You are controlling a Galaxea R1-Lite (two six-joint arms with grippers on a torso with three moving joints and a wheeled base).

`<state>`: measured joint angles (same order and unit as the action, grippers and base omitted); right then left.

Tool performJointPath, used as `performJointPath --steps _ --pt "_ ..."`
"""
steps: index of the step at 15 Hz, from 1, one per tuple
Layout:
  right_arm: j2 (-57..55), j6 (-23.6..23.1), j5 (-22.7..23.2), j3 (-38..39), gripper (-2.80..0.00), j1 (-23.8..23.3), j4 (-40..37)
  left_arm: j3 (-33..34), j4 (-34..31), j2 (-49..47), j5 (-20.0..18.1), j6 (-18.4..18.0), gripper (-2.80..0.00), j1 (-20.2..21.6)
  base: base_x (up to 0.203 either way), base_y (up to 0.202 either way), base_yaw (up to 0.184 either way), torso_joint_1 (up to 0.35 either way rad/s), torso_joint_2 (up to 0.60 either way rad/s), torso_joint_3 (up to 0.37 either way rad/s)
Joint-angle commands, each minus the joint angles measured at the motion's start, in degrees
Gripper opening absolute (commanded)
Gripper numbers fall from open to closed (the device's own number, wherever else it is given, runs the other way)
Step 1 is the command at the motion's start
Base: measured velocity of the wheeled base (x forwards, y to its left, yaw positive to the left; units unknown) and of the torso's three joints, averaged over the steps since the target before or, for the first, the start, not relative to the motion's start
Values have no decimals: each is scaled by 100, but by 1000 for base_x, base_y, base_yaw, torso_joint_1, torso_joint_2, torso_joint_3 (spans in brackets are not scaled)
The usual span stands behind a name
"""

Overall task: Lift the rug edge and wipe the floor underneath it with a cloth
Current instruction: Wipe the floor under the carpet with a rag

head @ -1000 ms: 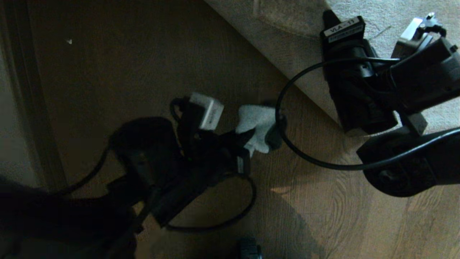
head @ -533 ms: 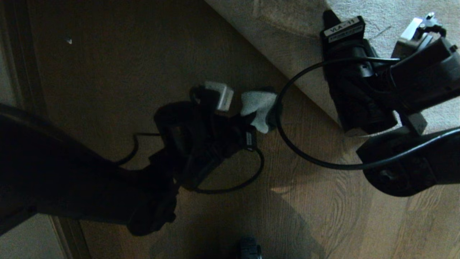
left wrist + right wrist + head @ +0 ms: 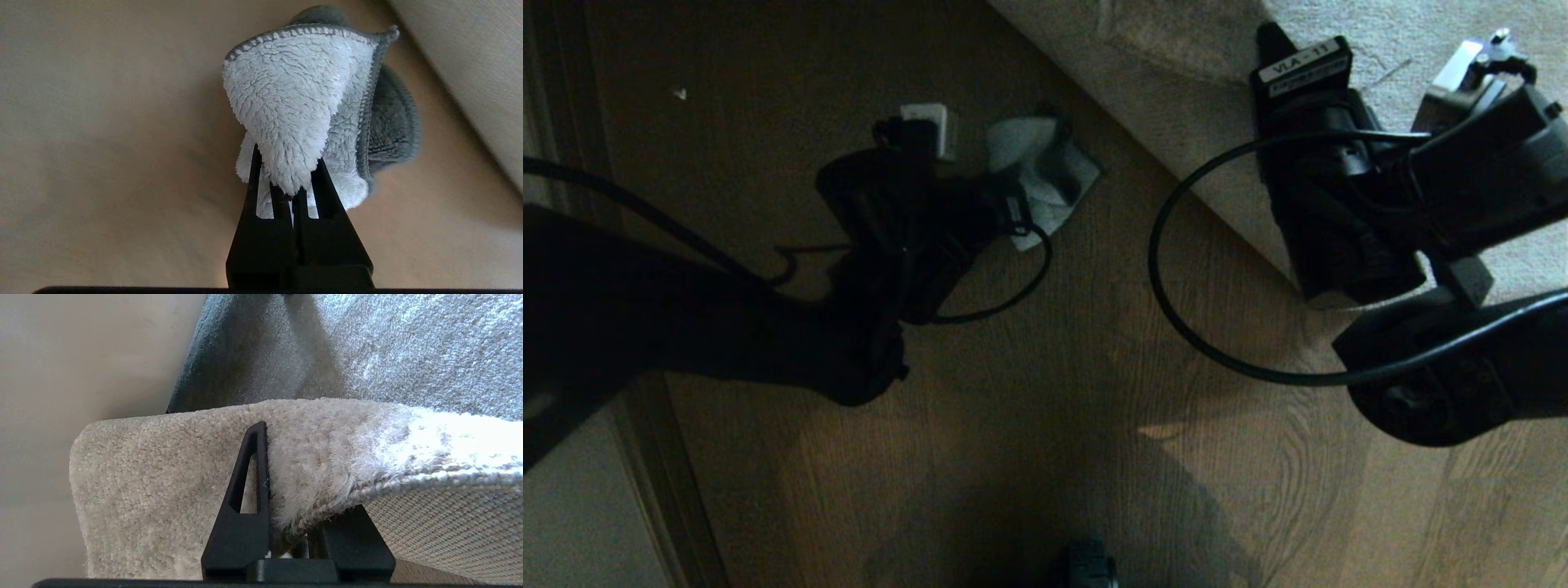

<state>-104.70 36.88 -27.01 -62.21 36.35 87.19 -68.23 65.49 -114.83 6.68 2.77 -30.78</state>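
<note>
- While the right gripper (image 3: 286,522) holds its jaws clenched on the rug edge (image 3: 261,457), pile on one side and woven backing on the other, the hem stands lifted off the floor (image 3: 1029,392) toward the right of the head view.
- Over in the upper middle of that view, the left gripper (image 3: 1021,192) has its jaws clamped tight on the cloth (image 3: 1045,175), which bunches out beyond the tips, pale fleece with a darker grey fold behind.
- From the left wrist view the cloth (image 3: 302,110) sits low over the bare planks, just beside the rug's border in the upper right corner of that frame; whether it presses on the wood I cannot tell.
- To my eye the wiping is the step in hand, and the strip under the raised hem looks not yet reached.
- Doing it well, I'd say, means keeping the rug pinched high and steady, laying the cloth flat on the boards, and sweeping it along the border and in beneath the lifted part.
- One thing to mind: the loose black cable (image 3: 1176,327) looping between the arms could snag the cloth arm on a long stroke.
</note>
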Motion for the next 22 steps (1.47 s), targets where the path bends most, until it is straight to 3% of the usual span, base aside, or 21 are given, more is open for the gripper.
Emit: performJointPath --steps 1,5,11,13,17,19,22 --pt "12 21 -15 -2 -280 3 277 -50 43 201 9 4 -280 393 0 0 0 0 0 0" --pt "20 21 -15 -11 -280 12 277 388 46 721 18 -2 -280 920 0 0 0 0 0 0" --pt "99 21 -6 16 -280 12 277 2486 52 1932 -28 -36 -280 1105 0 0 0 0 0 0" --pt "108 30 -6 16 -280 12 277 3463 47 2575 -43 -51 -280 858 0 0 0 0 0 0" --pt "152 30 -6 81 -280 12 277 5210 27 3745 -59 -64 -280 -78 0 0 0 0 0 0" --pt "202 30 -6 109 -280 12 277 5735 11 3983 -62 -66 -280 -561 0 0 0 0 0 0" --pt "252 21 -6 209 -280 12 277 5935 -4 3986 -151 -66 -280 -739 0 0 0 0 0 0"
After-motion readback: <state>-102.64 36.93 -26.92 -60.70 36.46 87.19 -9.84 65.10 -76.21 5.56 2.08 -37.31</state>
